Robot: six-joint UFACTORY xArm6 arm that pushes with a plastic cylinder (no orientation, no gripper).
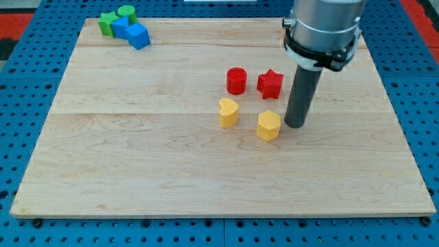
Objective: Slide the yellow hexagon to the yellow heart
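My tip (pixel 295 125) rests on the surface (pixel 137 158) just to the view's right of the yellow hexagon (pixel 269 126), not quite touching it; the yellow heart (pixel 228 112) waits beyond, toward the view's left (red cylinder (pixel 236 80) and red star (pixel 270 84) sit above), so a leftward push looks lined up; there are no jaws to open or close

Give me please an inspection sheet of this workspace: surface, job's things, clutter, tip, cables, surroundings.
Surface: pale wooden board, lying flat.
Job's things: yellow hexagon lies to the view's right of the yellow heart, apart from it.
Clutter: red cylinder and red star above the yellow pair; green blocks and blue blocks clustered at the view's top left.
Tip: my tip stands just right of the hexagon; not quite touching it.
Cables: nothing seen.
Surroundings: blue perforated base around the board.
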